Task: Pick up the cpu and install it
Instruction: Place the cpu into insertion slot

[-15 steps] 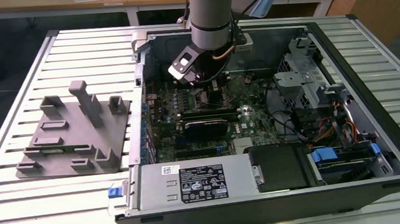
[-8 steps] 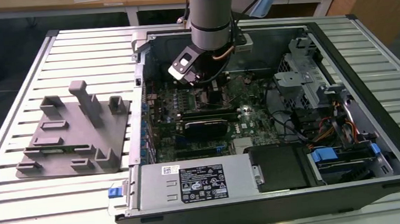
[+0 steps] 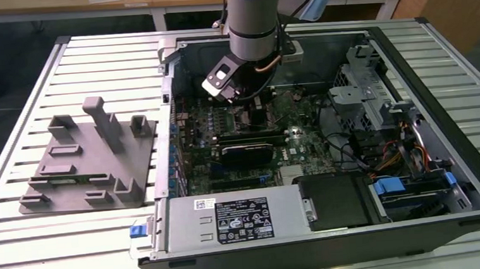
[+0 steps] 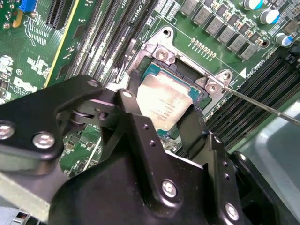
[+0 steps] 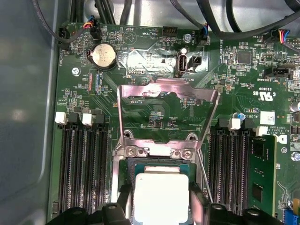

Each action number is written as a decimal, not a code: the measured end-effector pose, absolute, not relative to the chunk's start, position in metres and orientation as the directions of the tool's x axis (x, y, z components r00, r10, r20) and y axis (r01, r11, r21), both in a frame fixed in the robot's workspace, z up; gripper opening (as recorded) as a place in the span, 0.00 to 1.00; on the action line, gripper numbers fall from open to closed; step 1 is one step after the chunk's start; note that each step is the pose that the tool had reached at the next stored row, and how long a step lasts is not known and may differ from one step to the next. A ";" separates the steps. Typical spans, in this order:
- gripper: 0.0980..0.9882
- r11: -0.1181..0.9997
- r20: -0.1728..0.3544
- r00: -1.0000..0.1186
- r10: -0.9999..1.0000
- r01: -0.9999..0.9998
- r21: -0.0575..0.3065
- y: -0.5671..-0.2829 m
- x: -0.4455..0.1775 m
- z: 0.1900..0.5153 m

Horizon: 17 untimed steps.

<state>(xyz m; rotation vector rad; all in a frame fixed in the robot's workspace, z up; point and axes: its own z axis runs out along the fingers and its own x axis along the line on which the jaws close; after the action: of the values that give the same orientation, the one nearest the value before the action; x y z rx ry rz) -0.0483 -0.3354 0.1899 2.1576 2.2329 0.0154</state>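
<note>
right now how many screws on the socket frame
2 in the first wrist view: a screw at one end of the frame bar by the cpu, another screw at the other. Fingers may hide more.

An open computer case (image 3: 316, 256) lies on the slatted worktop (image 3: 28, 251), green motherboard (image 3: 308, 145) exposed, silver power supply (image 3: 233, 219) at its near end, a grey fixture block (image 3: 85, 161) just beside it on the exterior view's left.
</note>
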 end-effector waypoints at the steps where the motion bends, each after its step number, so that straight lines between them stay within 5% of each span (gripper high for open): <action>1: 0.58 0.035 -0.019 -0.034 0.999 0.999 0.033 -0.335 -0.048 0.190; 13: 0.58 0.035 -0.019 -0.034 0.999 0.999 0.032 -0.335 -0.048 0.194; 17: 0.49 0.035 -0.019 -0.034 0.999 0.999 0.032 -0.336 -0.048 0.194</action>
<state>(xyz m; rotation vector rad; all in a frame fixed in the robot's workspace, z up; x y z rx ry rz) -0.0484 -0.3356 0.1939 2.1579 2.2332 0.0150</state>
